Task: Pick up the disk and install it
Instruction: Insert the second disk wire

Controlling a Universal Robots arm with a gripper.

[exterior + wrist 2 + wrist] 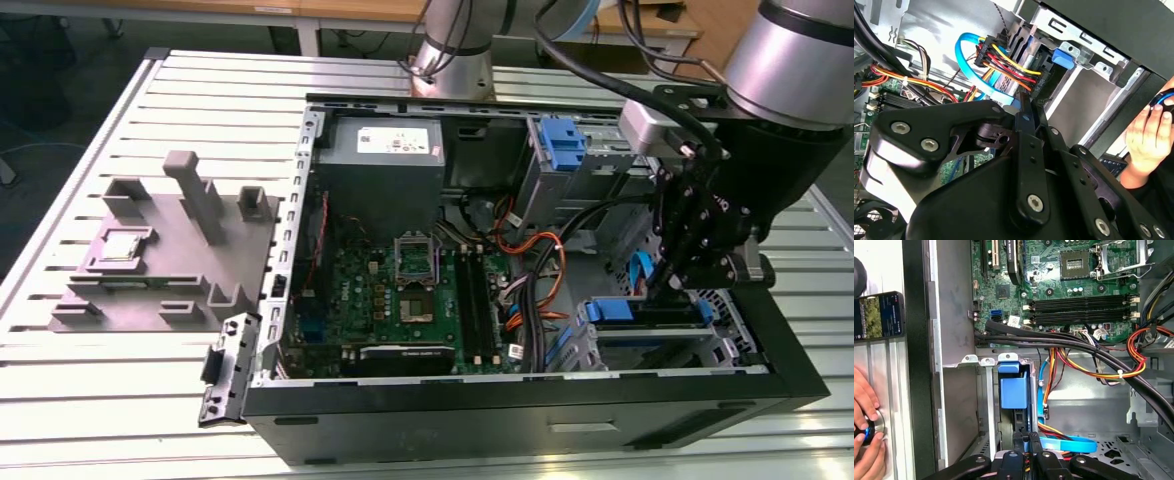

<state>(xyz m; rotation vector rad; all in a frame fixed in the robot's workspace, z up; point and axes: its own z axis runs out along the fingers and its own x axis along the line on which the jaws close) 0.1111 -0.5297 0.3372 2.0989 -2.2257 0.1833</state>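
My gripper (683,283) is down in the case (534,420) drive bay, lower right of the exterior view.
I see its fingers (1026,442) pinching the disk's (650,312) blue carrier edge; the disk sits in the bay beside the motherboard (400,290).

Slatted metal table (561,60), pale grey. On it, toward the exterior view's left, a grey fixture block (167,250) with upright posts. Beside it, toward the right, an open black computer case (534,410). The two sit near each other, not touching.
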